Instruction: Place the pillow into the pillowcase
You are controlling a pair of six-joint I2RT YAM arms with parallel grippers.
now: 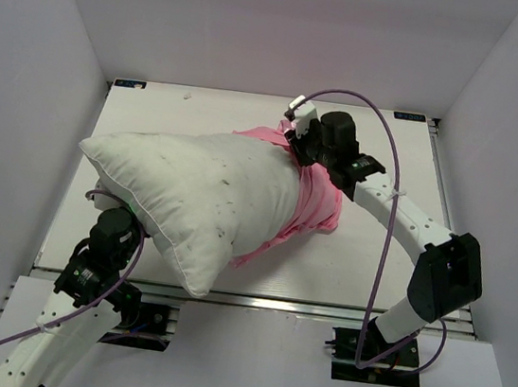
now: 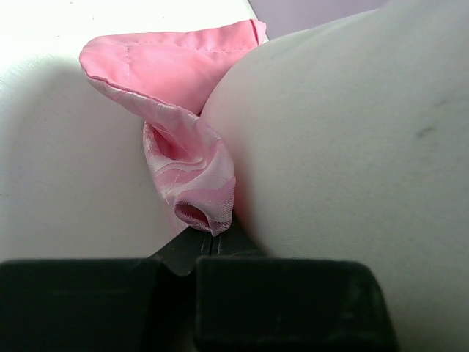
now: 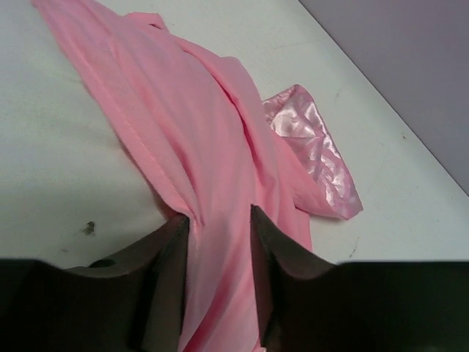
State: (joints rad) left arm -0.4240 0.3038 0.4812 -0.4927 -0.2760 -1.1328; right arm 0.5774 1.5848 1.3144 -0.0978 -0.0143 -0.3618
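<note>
One pillow (image 1: 192,194), one pillowcase (image 1: 315,206), one table (image 1: 203,112)

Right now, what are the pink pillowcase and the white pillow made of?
The pillowcase looks like thin satiny cloth, maybe polyester or silk: glossy highlights, soft crumpled folds. The pillow looks like matte white cloth over soft stuffing: dull, plump, with a piped seam.
</note>
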